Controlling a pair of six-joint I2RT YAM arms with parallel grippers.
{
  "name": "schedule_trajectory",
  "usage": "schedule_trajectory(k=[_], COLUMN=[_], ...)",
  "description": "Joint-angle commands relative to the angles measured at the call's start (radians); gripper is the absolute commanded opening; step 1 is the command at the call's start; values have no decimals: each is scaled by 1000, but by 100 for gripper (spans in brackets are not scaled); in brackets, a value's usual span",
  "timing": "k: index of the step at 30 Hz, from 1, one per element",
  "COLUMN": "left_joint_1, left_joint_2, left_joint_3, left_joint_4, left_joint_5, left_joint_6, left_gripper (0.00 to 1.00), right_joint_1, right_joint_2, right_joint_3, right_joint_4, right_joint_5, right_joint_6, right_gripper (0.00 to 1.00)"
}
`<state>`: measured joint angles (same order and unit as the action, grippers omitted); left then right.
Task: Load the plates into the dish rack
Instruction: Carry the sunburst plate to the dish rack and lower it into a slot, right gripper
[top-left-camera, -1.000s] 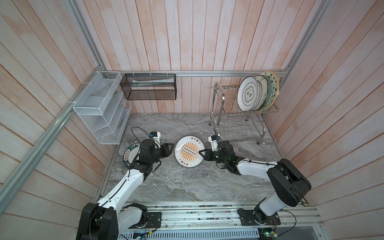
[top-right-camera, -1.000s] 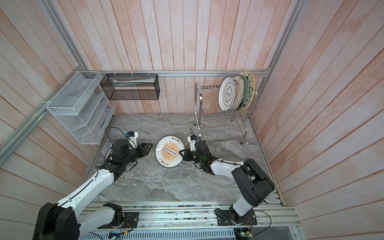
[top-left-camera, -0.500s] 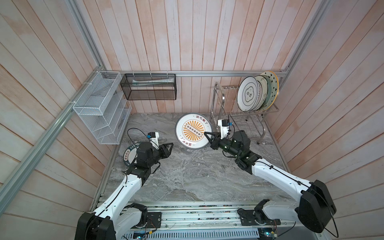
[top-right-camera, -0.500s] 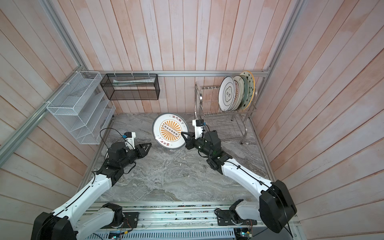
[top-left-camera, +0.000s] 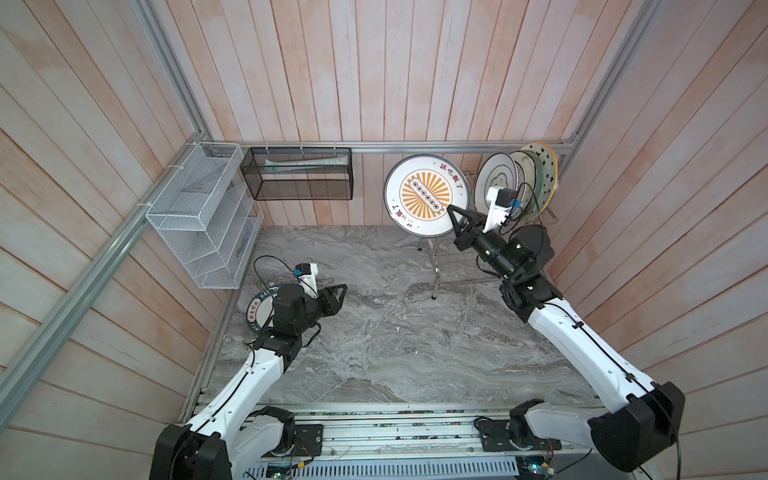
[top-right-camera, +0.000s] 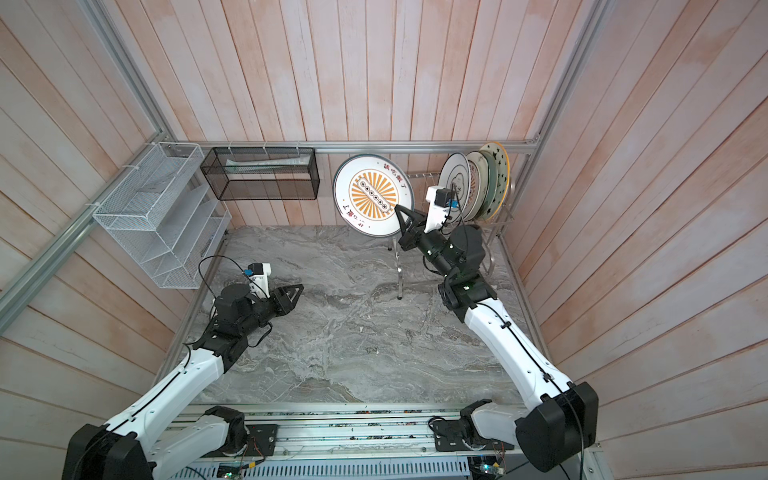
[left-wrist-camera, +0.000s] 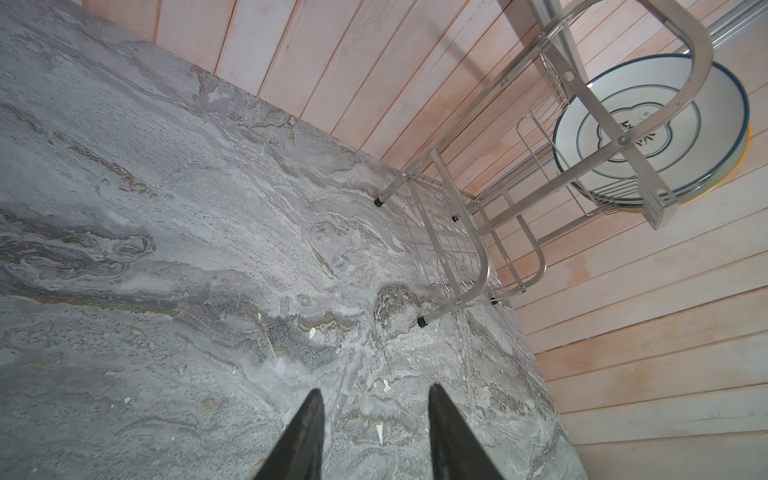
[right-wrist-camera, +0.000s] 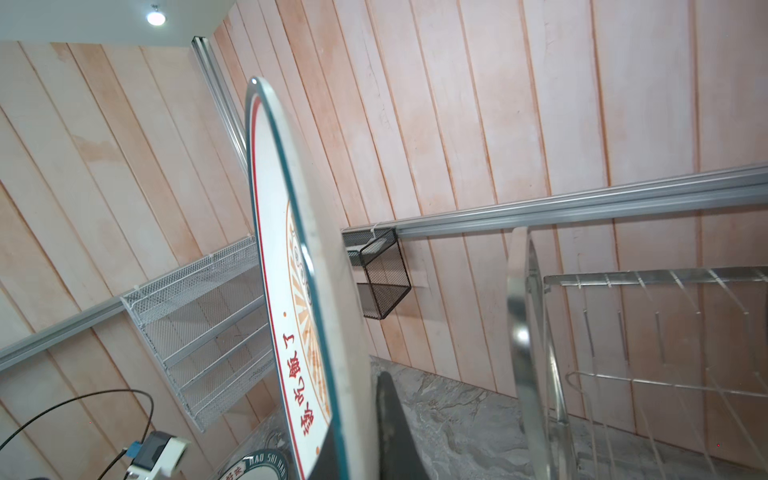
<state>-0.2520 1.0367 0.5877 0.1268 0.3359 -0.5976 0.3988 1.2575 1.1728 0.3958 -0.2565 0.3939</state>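
Pinching the sunburst plate (top-left-camera: 426, 195) by its rim, right fingers (right-wrist-camera: 395, 428) clamp — left fingers (left-wrist-camera: 305, 436) parted.

Sunburst plate (top-left-camera: 427, 195) upright beside dish rack (left-wrist-camera: 622, 139); other plates (top-left-camera: 496, 180) racked; lettered plate (top-left-camera: 259, 305) flat.

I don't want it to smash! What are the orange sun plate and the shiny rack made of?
The sunburst plate looks like glazed ceramic, or maybe melamine: glossy white face, printed pattern, thin hard rim. The dish rack looks like polished steel: mirror-bright tubes and thin silvery wires.
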Motion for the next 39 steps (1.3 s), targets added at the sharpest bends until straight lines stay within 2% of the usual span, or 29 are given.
schedule_trajectory(k=[1,9,17,30,39], left_joint_1=[-5,-5,-4,-5,-5], left_joint_2=[-20,-10,-29,-17,-10], left_joint_3=[-6,-5,-8,-11,-8], left_joint_4=[9,19,1,9,10], left_joint_5=[14,16,10,15,14], left_joint_6=[10,12,20,19,18], left_gripper=[43,42,43,43,42], right_joint_1=[-50,-181,-263,-279,-278], right_joint_2=[5,29,29,71,163], right_joint_3=[66,140,146,177,249], right_joint_4=[74,90,99,67,42], right_joint_5=[-7,18,62,223,236], right_joint_6=[0,3,-18,-129,-160], right_gripper=[0,0,0,0,0])
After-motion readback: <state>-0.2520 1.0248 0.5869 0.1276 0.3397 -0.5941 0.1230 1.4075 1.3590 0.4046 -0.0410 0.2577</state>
